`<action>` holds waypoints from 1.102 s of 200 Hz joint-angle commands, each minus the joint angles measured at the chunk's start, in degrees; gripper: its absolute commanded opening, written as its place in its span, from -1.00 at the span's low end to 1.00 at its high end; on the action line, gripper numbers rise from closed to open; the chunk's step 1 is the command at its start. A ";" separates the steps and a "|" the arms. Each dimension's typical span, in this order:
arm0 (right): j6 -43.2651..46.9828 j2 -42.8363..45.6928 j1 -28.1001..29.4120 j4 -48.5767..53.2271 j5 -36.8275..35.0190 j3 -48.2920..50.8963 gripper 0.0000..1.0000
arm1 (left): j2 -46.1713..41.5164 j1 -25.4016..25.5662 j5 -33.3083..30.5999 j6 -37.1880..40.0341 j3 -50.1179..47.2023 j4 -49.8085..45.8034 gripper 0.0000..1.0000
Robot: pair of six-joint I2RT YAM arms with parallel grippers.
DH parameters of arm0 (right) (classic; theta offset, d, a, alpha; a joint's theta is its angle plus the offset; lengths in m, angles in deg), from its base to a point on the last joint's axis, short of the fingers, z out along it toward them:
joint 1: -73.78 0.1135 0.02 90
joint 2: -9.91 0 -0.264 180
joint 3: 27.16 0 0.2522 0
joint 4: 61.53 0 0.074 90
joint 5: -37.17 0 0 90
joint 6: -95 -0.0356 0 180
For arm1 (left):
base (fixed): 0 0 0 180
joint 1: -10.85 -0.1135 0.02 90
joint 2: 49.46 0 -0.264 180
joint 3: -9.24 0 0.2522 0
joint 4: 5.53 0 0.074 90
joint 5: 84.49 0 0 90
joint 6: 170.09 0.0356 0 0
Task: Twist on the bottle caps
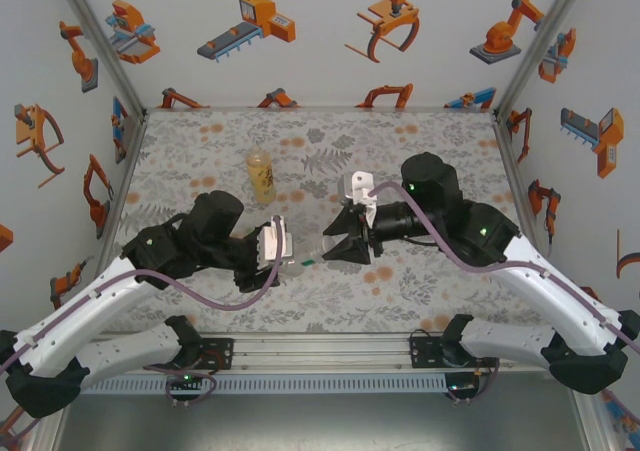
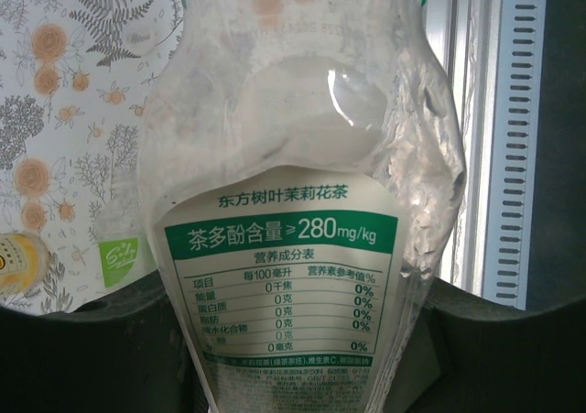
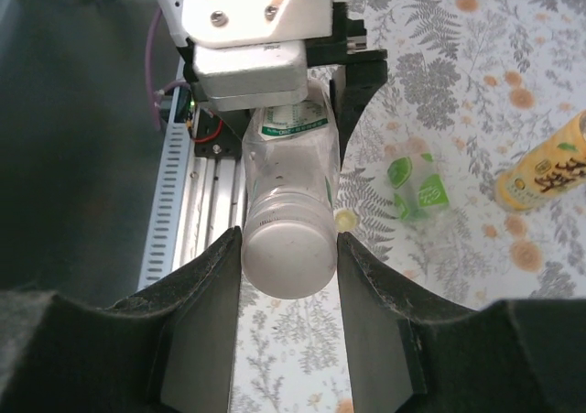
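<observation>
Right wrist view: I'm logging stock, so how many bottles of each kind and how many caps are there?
Slim clear plastic bottle with white-green label: 1
Squat clear plastic bottle with green patches: 1
Amber drink bottle with yellow label: 1
White round plastic cap on the slim bottle: 1
Small loose pale yellowish round cap: 1
Total: 5

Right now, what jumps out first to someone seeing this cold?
The slim clear bottle is held tilted between the two arms over the front of the table. The left gripper clamps its body and the right gripper is shut on its white cap. Behind them, the amber bottle stands upright mid-table.
</observation>
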 commanded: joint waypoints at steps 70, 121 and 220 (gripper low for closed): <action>-44.77 0.21 0.92 -2.67 -22.21 4.18 -1.00 | -1.12 0.47 -0.14 -2.99 -1.03 11.23 -1.00; -74.13 -3.29 0.92 7.96 -29.82 1.68 -1.00 | 1.49 0.68 -3.12 -3.24 0.08 13.29 -1.00; -86.78 -1.78 1.07 7.38 -34.07 2.46 -0.02 | 2.73 0.77 -3.52 -2.41 -0.31 14.78 -1.00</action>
